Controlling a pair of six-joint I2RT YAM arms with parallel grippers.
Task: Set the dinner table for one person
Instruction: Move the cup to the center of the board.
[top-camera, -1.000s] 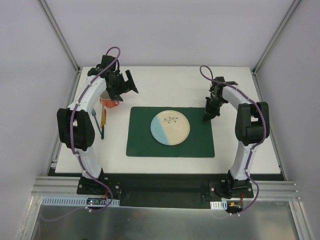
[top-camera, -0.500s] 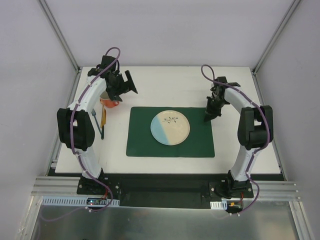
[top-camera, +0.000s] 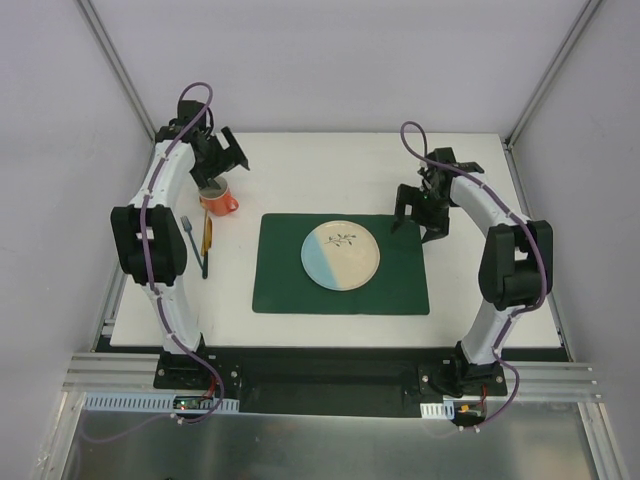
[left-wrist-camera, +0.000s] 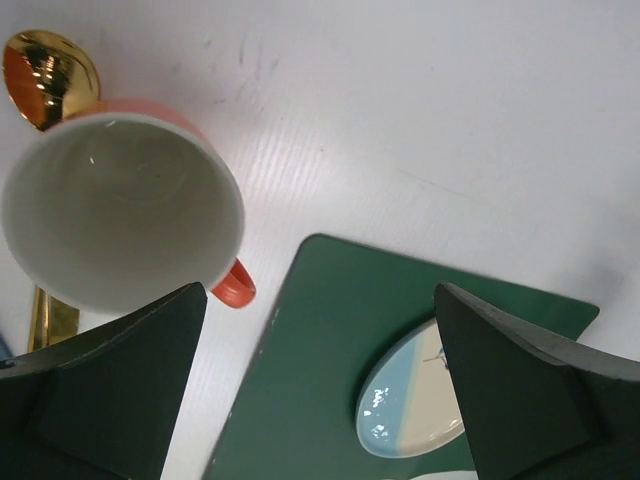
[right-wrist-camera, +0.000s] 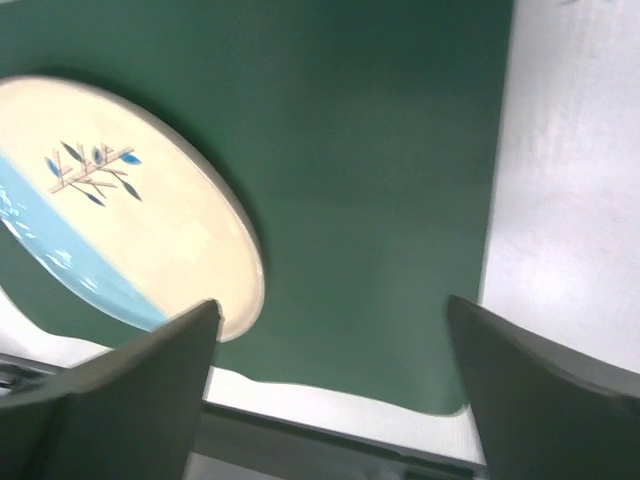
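Note:
The white dinner table (top-camera: 330, 170) carries a dark green placemat (top-camera: 280, 280) with a cream-and-blue plate (top-camera: 340, 255) at its middle. An orange mug (top-camera: 218, 201) stands upright off the mat's far left corner. My left gripper (top-camera: 222, 160) hangs open behind the mug, holding nothing. In the left wrist view the mug (left-wrist-camera: 120, 210) lies left of the open gripper (left-wrist-camera: 320, 400). My right gripper (top-camera: 418, 218) is open over the mat's far right corner, empty. The right wrist view shows the plate (right-wrist-camera: 120, 200) and placemat (right-wrist-camera: 380, 200) below the gripper (right-wrist-camera: 330, 390).
A dark fork (top-camera: 197, 245) and a gold utensil (top-camera: 208, 236) lie side by side on the table left of the mat, near the mug. A gold spoon bowl (left-wrist-camera: 45, 75) shows behind the mug. Grey enclosure walls surround the table.
My right gripper has gone from shut to wide open above the mat's right corner. The left arm has drawn back and to the left, still open.

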